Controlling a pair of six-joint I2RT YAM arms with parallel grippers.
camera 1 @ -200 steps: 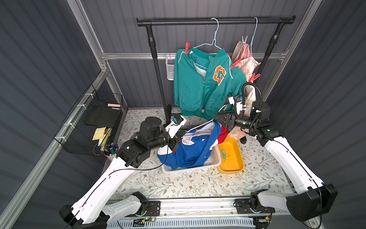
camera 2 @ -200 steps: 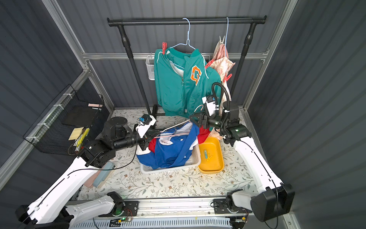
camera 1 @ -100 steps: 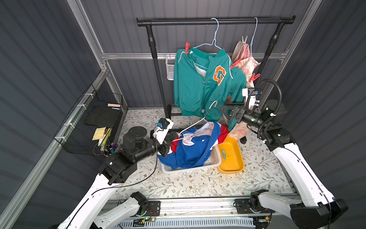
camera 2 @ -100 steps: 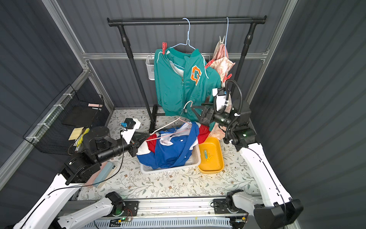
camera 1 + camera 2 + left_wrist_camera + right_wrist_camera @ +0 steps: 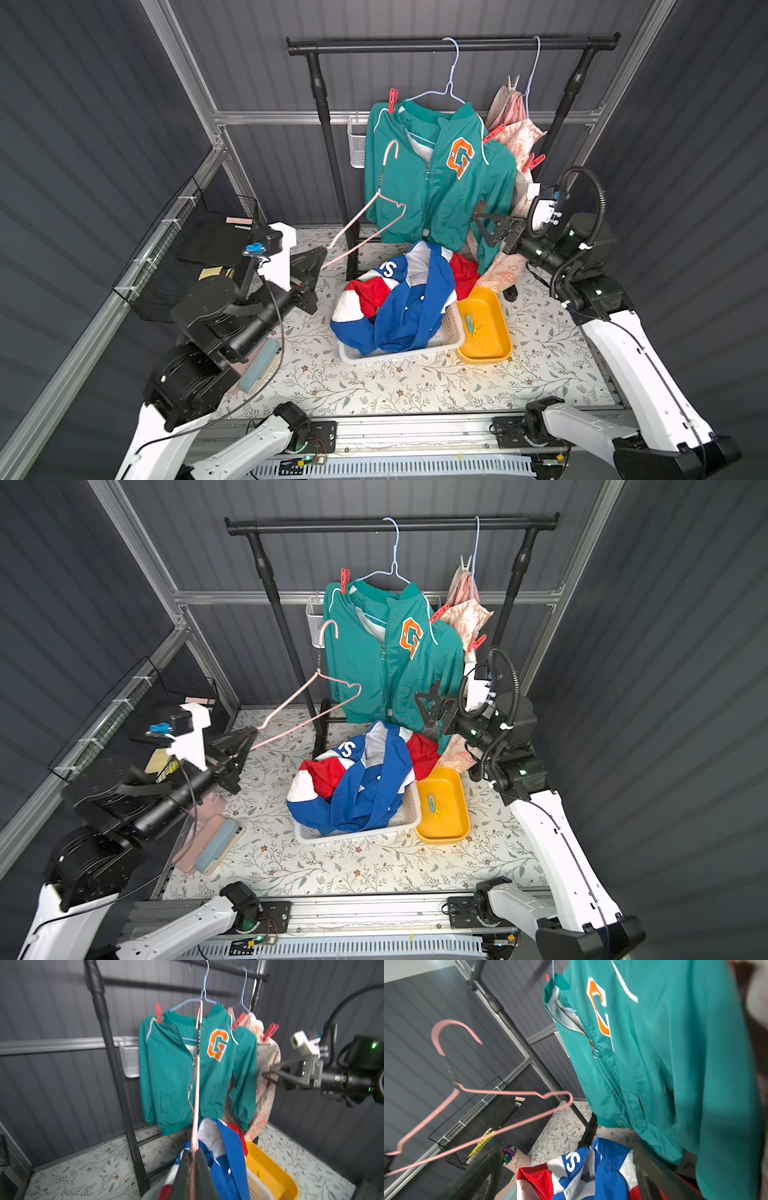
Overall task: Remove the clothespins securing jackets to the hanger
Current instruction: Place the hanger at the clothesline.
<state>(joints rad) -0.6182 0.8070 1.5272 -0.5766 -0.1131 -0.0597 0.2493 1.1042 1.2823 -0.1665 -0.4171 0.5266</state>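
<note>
My left gripper (image 5: 321, 258) (image 5: 250, 734) (image 5: 193, 1154) is shut on one end of a bare pink hanger (image 5: 365, 224) (image 5: 307, 704) (image 5: 477, 1093) held in the air in front of the rack's left post. The teal jacket (image 5: 432, 183) (image 5: 386, 663) hangs with a red clothespin (image 5: 392, 99) (image 5: 344, 581) on each shoulder. The cream jacket (image 5: 519, 129) behind it carries a red clothespin (image 5: 532, 163) and a whitish one (image 5: 514, 81). The blue jacket (image 5: 407, 299) (image 5: 604, 1174) lies in a white basket (image 5: 453, 336). My right gripper (image 5: 484, 230) (image 5: 426, 708) (image 5: 566, 1159) is open and empty by the teal sleeve.
A yellow tray (image 5: 494, 349) right of the basket holds a teal and a yellow clothespin. A black wire basket (image 5: 187, 249) hangs on the left wall. A white mesh cup (image 5: 356, 141) is fixed by the rack post (image 5: 332, 174). A pink and blue case (image 5: 216, 841) lies front left.
My left gripper has drawn back to the left with the pink hanger, which now stands clear of the blue jacket. The right arm has straightened and its wrist has risen.
</note>
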